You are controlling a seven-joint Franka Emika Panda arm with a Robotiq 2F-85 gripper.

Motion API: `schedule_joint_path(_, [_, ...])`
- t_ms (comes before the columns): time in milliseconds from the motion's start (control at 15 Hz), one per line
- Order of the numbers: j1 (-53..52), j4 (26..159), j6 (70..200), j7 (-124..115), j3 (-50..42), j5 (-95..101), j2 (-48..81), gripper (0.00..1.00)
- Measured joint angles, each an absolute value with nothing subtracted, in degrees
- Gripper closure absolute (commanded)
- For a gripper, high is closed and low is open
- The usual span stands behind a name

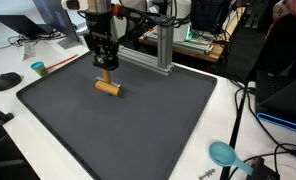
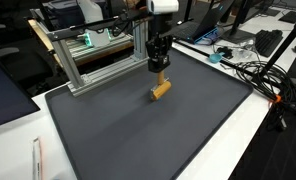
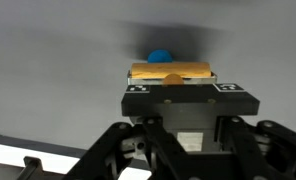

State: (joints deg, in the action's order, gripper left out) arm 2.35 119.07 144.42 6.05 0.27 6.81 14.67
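A tan wooden roller (image 1: 108, 88) (image 2: 162, 90) is low on the dark grey mat (image 1: 158, 120) (image 2: 188, 130), toward its far side. My gripper (image 1: 106, 70) (image 2: 160, 72) comes straight down onto it and is shut on it. In the wrist view the roller (image 3: 170, 70) lies crosswise right at my fingertips, which the black gripper body (image 3: 183, 105) hides. A small blue thing (image 3: 160, 56) peeks out just behind the roller. Whether the roller rests on the mat or hangs just above it I cannot tell.
An aluminium frame (image 1: 163, 50) (image 2: 98, 60) stands at the mat's far edge close to the gripper. A teal cup (image 1: 37, 68) and a black mouse (image 1: 6, 81) lie off the mat. A teal tool (image 1: 223, 153) and cables (image 2: 258, 75) lie beside it.
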Motion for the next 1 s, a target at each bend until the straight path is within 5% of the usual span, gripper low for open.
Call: schedule_joint_path(1000, [3.22,116.08,143.52,8.78,0.27,3.60,17.80,0.78])
